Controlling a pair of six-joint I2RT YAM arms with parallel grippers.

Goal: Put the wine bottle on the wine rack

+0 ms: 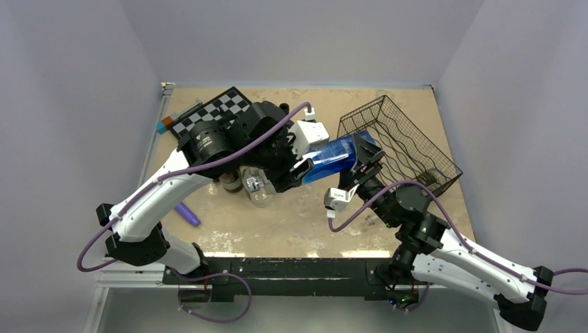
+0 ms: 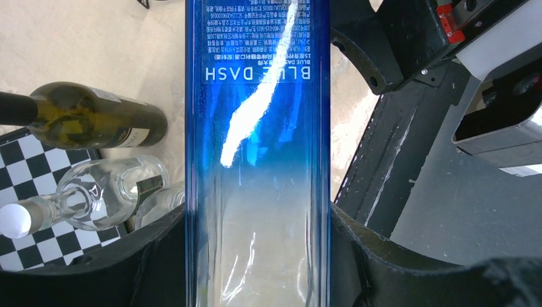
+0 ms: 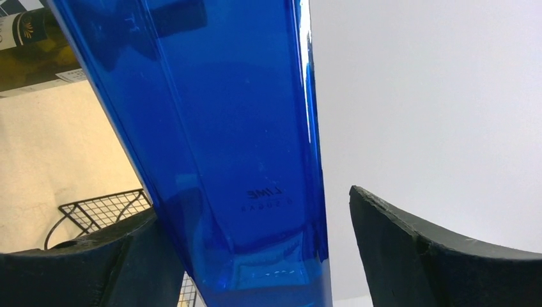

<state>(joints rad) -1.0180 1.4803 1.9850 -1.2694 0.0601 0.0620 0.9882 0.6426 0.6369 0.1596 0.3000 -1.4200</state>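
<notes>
The wine bottle [image 1: 335, 158] is blue glass with a "BLUE DASH" label and is held lying sideways above the table. My left gripper [image 2: 257, 220] is shut on its paler end, both pads pressed against the glass [image 2: 255, 128]. My right gripper [image 3: 252, 211] is open around the blue base [image 3: 217, 128]; a clear gap shows beside its right finger [image 3: 409, 249]. The wine rack [image 1: 405, 142], black wire with wavy shelves, stands just right of the bottle, and a corner of the rack [image 3: 102, 211] shows behind my right gripper's left finger.
A chessboard [image 1: 216, 111] lies at the back left under my left arm. A dark green bottle [image 2: 96, 118] and a clear glass bottle [image 2: 96, 192] lie beside it. A purple object [image 1: 187, 214] rests near the front left.
</notes>
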